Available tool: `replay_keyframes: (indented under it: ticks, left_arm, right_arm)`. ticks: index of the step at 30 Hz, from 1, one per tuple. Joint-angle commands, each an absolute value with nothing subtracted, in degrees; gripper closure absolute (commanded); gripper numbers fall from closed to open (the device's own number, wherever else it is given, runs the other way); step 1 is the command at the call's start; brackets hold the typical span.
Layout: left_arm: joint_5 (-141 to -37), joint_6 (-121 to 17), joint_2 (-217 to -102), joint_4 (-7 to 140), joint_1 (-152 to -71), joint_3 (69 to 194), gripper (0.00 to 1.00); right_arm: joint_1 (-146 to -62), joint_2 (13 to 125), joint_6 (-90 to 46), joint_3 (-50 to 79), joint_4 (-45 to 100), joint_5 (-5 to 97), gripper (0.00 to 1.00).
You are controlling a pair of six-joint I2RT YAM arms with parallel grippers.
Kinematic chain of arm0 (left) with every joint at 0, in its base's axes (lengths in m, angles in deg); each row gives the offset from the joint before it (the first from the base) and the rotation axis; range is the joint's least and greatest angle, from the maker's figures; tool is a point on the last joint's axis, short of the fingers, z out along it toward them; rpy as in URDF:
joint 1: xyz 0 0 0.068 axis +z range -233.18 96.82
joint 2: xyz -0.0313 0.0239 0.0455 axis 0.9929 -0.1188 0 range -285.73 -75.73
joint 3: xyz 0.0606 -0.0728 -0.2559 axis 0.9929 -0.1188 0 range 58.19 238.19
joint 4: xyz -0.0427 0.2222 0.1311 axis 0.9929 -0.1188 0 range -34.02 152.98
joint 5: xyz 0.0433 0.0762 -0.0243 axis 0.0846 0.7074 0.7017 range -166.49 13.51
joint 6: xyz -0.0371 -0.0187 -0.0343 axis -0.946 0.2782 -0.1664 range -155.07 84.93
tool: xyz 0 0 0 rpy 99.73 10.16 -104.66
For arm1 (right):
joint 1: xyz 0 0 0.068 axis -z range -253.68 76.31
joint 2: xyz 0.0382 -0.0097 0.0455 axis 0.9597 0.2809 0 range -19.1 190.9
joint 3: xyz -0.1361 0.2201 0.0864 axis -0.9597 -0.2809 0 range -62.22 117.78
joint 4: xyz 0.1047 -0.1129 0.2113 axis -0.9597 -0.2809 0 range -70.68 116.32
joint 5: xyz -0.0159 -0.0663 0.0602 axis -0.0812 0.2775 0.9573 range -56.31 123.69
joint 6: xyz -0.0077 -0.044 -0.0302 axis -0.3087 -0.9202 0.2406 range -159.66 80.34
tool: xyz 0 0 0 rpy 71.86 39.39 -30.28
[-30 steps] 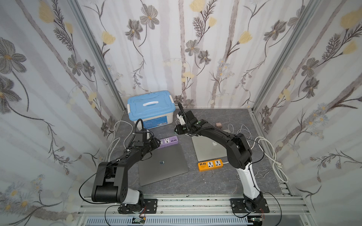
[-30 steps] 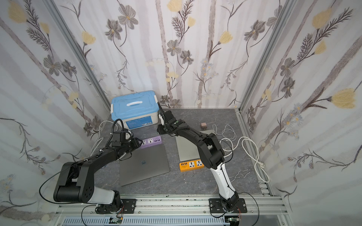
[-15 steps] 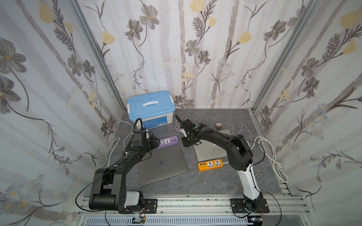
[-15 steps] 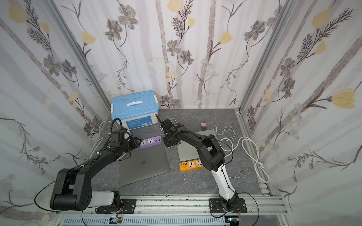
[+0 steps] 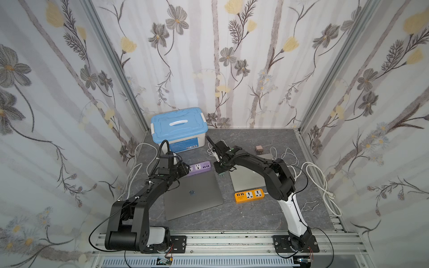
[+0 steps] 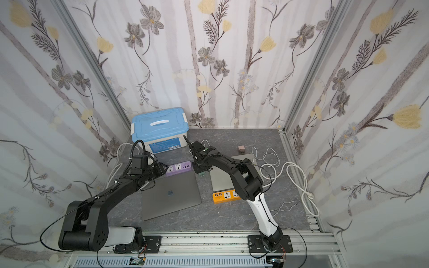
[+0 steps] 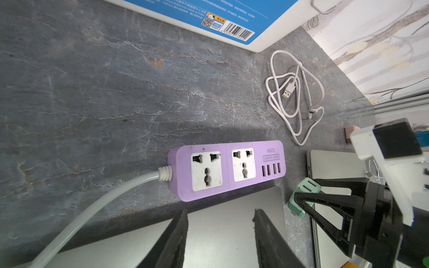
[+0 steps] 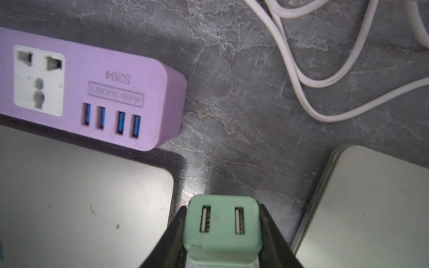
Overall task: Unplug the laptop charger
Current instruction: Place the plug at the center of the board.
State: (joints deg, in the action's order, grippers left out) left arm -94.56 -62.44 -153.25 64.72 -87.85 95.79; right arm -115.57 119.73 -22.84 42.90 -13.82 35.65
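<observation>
1. my right pincer [image 8: 222, 208] is clamped on the green two-port usb charger [image 8: 220, 232], one black finger pressed against each side of it.
2. the charger sits over the bare strip of table [image 5: 232, 215] between the dark grey laptop [image 5: 192, 192] and the silver laptop [image 5: 246, 183]; i cannot tell whether it touches the table.
3. the charger is apart from the purple power strip [image 7: 222, 170], just off the end that carries the four usb ports.
4. my left pincer [image 7: 220, 212] stands open with nothing between its fingers, over the far corner of the dark grey laptop, just beside the purple strip.
5. the purple strip lies along the far edge of the dark grey laptop, its thick white cord leading off toward the left arm's side.
6. a loose white usb cable [image 7: 294, 97] is coiled on the table beyond the strip, near the blue-lidded storage box [image 5: 178, 125].
7. an orange power strip [image 5: 249, 195] lies at the near edge of the silver laptop.
</observation>
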Motion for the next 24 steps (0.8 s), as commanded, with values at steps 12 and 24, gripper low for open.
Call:
replay_keyframes:
  ticks: [12,24]
  left_arm:
    - [-94.37,-61.25,-153.36,64.75,-87.93,95.81,0.5]
    - [-95.04,-61.07,-152.26,65.5,-87.93,96.33,0.5]
  right_arm:
    - [-114.77,120.96,-22.08,43.51,-14.04,37.72,0.53]
    - [-114.42,113.61,-22.61,45.69,-9.72,36.98,0.0]
